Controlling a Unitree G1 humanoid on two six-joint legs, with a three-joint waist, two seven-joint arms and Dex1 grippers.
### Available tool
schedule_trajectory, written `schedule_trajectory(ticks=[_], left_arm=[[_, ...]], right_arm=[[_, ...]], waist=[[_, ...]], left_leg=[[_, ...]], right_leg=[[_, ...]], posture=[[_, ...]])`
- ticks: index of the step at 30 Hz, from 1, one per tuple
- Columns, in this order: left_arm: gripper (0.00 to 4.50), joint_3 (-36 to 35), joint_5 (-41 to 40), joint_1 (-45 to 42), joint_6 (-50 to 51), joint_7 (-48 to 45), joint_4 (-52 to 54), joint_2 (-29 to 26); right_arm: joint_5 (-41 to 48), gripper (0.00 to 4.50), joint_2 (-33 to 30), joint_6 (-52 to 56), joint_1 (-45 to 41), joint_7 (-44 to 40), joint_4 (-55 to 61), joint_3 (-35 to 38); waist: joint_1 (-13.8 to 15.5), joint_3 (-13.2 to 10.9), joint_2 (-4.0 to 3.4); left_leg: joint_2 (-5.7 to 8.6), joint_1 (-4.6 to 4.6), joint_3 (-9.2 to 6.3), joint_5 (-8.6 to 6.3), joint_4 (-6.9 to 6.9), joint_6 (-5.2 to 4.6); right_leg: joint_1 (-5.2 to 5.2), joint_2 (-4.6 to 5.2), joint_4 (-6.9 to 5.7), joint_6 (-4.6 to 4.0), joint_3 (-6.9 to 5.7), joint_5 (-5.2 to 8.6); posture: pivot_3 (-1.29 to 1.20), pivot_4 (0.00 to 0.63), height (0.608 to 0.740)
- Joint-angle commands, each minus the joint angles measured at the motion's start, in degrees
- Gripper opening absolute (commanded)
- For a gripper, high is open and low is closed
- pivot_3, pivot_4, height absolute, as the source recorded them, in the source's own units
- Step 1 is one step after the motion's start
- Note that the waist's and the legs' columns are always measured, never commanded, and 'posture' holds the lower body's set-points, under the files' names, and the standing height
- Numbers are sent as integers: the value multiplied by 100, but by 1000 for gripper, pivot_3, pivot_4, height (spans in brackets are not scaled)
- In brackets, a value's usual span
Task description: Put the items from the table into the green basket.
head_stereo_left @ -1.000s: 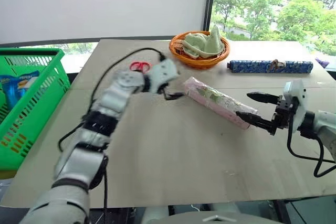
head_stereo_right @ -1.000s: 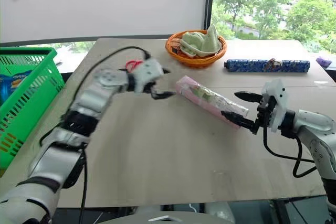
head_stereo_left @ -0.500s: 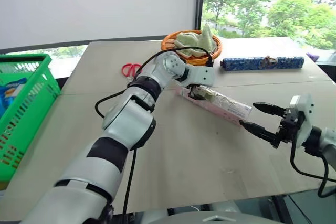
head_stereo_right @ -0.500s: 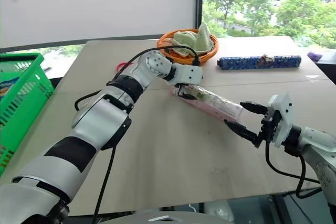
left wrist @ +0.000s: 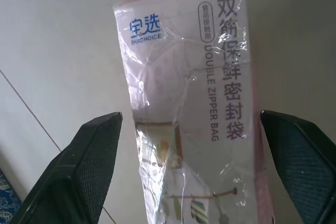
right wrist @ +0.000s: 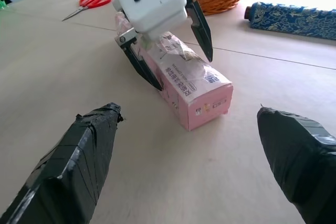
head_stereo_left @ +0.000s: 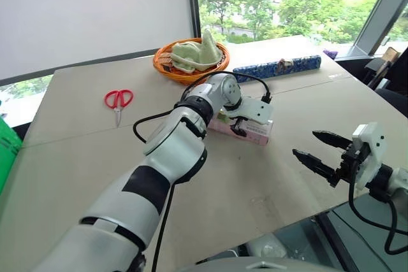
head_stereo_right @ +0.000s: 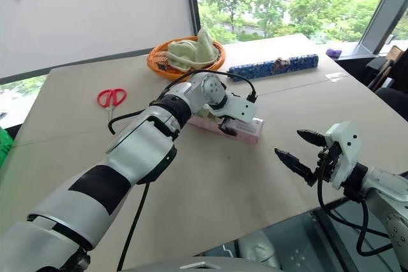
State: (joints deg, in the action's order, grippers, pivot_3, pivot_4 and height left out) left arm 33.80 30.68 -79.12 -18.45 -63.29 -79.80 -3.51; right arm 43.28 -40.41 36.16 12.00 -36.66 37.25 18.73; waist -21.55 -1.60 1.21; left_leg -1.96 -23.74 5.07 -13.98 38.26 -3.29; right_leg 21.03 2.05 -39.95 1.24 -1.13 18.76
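The long pink packet point(head_stereo_left: 250, 130) lies flat on the beige table point(head_stereo_left: 83, 151), just past the middle. My left gripper point(right wrist: 184, 71) points down over the packet's near half and stands open, one finger on each side, with gaps showing beside the packet point(left wrist: 191, 103). Red-handled scissors point(head_stereo_left: 118, 99) lie on the table far to the left. My right gripper point(head_stereo_left: 305, 143) hovers open and empty near the table's front right edge, apart from the packet. A sliver of the green basket point(head_stereo_left: 4, 151) shows at the left border.
A round orange wicker basket point(head_stereo_left: 191, 62) with pale green cloth stands at the back. A long blue patterned roll point(head_stereo_left: 277, 67) lies to its right. The table's front edge runs close below my right gripper.
The camera has swung right, sliding the green basket almost out of view. My left gripper moved over the pink packet, tipped downward and sank astride it. The right gripper drew back slightly.
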Motion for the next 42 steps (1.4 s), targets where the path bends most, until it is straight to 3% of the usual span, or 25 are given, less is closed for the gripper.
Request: schedule_trajectory(ticks=[1,2,3,7,11,12,15,17,22,27,34,40,42], left_arm=[[4428,127,310,21,301,78,2,-10],[4428,141,360,45,363,-19,-8,-22],[3808,89,341,63,419,-75,-10,-22],[2321,-311,71,97,659,-313,12,39],[711,-435,124,86,550,194,55,-14],[577,-528,48,53,475,178,69,-35],[577,-884,-242,-148,333,4,115,-157],[577,-1018,-258,-382,309,404,148,-305],[577,-703,323,-1092,52,1337,189,-1199],[577,-359,912,-1672,114,1723,183,-2888],[577,-225,1260,-1555,422,1819,228,-4708],[577,-706,900,-1006,887,1717,503,-5729],[577,-818,815,-756,999,1666,645,-5928]], right_arm=[[108,4500,-50,16,-105,76,197,172],[121,4500,-55,25,-119,95,215,168],[143,4500,-60,45,-144,121,234,164],[179,4500,-60,90,-208,168,237,154],[179,4500,-49,101,-338,156,217,39],[210,4500,-51,111,-379,127,210,14],[252,4500,-84,136,-512,46,172,-69],[301,4500,-96,138,-661,-16,139,-129],[294,4500,67,-4,-1309,-115,-75,-455],[263,4500,526,-302,-2059,-379,-318,-1040],[248,4500,863,-469,-2872,-752,-807,-1428],[198,4500,1181,-558,-3356,-1130,-1319,-1753],[81,4500,1247,-601,-3492,-1251,-1466,-1899]], waist=[[-129,0,0],[-151,0,0],[-180,-1,0],[-336,-4,0],[-305,-4,0],[-286,-6,2],[-280,-15,5],[-273,-23,4],[-267,-72,11],[-238,-88,5],[470,-112,26],[1179,-127,65],[1463,-128,82]], left_leg=[[0,1,0,0,0,0],[0,2,-1,0,0,0],[0,2,0,0,0,0],[0,14,-4,-1,0,0],[1,28,-12,-2,-1,-1],[3,32,-12,-3,-1,-3],[9,30,-14,-4,-1,-4],[10,29,-14,-5,-1,-5],[11,19,-14,-4,-5,-5],[10,19,-10,-3,-29,-4],[17,-21,12,7,-48,11],[16,-57,21,15,-37,24],[14,-121,14,12,4,20]], right_leg=[[-1,0,1,2,-1,1],[-2,2,1,3,-1,1],[-3,2,0,3,-1,1],[-18,5,3,6,-5,2],[-40,10,7,9,-15,2],[-45,13,7,12,-16,1],[-44,20,6,20,-20,-3],[-43,20,6,20,-20,-4],[-27,18,0,21,-17,-5],[-5,8,-1,20,-1,-5],[61,7,-10,3,32,-15],[89,11,3,3,32,-14],[139,13,-17,2,25,-15]], posture=[[-502,0,740],[-502,0,740],[-506,0,740],[-499,0,740],[-480,0,740],[-480,0,740],[-453,0,740],[-427,0,740],[-382,0,740],[-280,0,740],[-151,0,740],[-70,0,740],[-44,0,740]])
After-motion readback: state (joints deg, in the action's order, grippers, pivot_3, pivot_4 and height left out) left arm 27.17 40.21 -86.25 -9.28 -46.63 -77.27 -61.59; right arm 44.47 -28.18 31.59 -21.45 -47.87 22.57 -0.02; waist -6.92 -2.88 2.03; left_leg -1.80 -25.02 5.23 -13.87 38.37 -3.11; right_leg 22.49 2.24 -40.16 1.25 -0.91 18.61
